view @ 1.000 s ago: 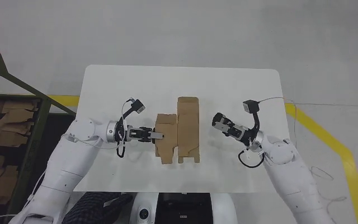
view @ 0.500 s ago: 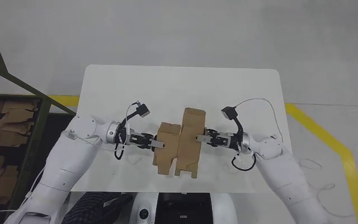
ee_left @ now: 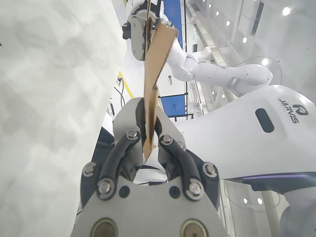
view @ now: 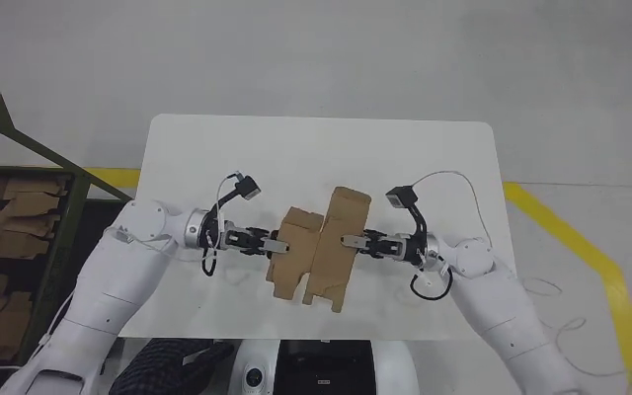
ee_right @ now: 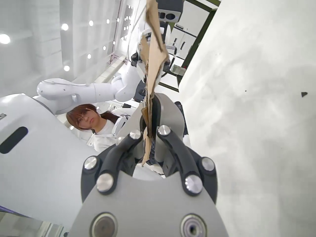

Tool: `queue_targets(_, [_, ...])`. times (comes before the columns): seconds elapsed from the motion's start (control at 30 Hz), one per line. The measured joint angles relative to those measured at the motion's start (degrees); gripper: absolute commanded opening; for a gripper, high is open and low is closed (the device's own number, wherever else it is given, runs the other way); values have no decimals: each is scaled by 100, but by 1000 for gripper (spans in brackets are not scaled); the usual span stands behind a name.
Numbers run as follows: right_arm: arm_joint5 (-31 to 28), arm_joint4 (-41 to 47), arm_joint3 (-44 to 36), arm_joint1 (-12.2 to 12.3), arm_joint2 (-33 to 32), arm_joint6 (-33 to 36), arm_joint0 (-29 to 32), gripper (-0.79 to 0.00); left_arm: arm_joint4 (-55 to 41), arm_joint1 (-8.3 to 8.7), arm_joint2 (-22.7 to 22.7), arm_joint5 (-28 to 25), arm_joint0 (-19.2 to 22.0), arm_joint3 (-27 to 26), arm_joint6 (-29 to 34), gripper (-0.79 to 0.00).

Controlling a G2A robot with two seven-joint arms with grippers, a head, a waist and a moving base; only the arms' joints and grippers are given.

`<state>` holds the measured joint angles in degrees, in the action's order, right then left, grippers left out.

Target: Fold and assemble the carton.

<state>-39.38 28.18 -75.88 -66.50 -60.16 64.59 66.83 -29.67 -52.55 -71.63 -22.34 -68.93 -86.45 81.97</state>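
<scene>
The flat cardboard carton (view: 318,247) is held between the two pincers, just above the white table (view: 197,148), it seems; one side edge is between the jaws of the left pincer (view: 279,244), and the other is pinched by the right pincer (view: 346,240); only the right one is pressed tight on the card, and the left one is opening. To open it well, the edges should be pushed gently together, so the folds pop evenly and nothing is torn; the carton's long side is set across the line between the pincers, a little tilted.
</scene>
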Motion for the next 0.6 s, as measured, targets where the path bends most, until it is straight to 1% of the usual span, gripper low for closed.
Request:
queue_targets(0.1, [164,167,86,12,-137,-328,39,-785,-284,32,-215,-182,-30,136,-183,0])
queue_targets(0.2, [375,-5,57,22,-270,-877,117,-785,-558,65,-485,-296,-71,250,-304,0])
queue_targets(0.27, [512,-184,-42,25,-335,-1290,208,-785,-727,88,-691,-314,-124,276,-411,0])
queue_targets(0.37, [750,-219,-224,16,-394,-1855,371,-785,-806,120,-954,-214,-240,235,-637,0])
queue_targets(0.47, [987,-348,-432,0,-424,-2438,529,-785,-499,145,-1145,-101,-356,195,-1108,0])
queue_targets(0.6, [1181,-661,-763,-41,-357,-3223,753,-785,-32,135,-1099,134,-495,30,-1713,0])
